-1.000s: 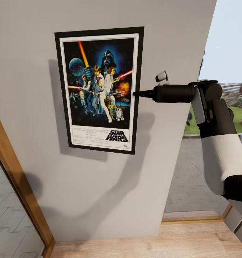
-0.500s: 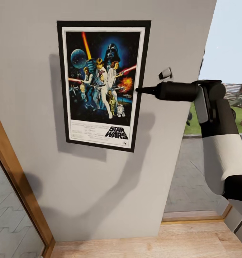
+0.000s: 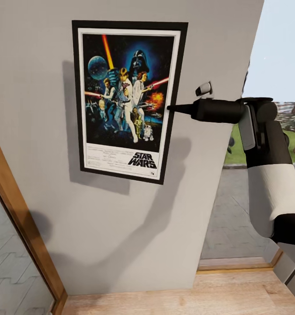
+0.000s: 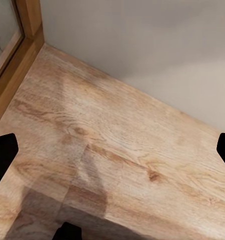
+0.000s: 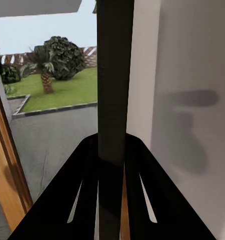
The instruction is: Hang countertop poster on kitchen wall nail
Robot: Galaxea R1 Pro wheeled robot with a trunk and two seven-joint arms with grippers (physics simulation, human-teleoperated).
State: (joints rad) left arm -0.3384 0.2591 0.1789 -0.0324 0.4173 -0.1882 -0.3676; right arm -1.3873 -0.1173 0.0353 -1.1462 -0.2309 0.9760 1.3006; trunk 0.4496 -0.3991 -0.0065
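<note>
Head view: the right tool point(image 3: 170, 107) is pinching the right-hand edge of the poster point(image 3: 127, 98), holding it a little way out from the grey wall point(image 3: 121, 227). The poster is lying just beyond the tool's tip, tilted a little, so its lower right corner is leaning away from the tool's side. A small pale fitting point(image 3: 203, 89) is sticking out of the wall just above the tool's body; whether it is a nail I cannot tell. The grip is sitting on one edge only, so the frame is likely to swing or slip if the tool is eased off before anything is catching the poster's back. No nail is showing behind the frame, so the hang is not confirmed.

Left wrist view: the left tool point(image 4: 112, 150) is pointing down at the wooden floor point(image 4: 117, 150), its dark fingers point(image 4: 3, 155) spread wide with nothing between them. It is too far from the poster to catch a drop.

Right wrist view: the black frame edge is running straight through the right tool's clenched fingers point(image 5: 75, 200), with the wall on one side and a garden on the other. The hold is looking narrow, and a twist could be levering the frame out.
</note>
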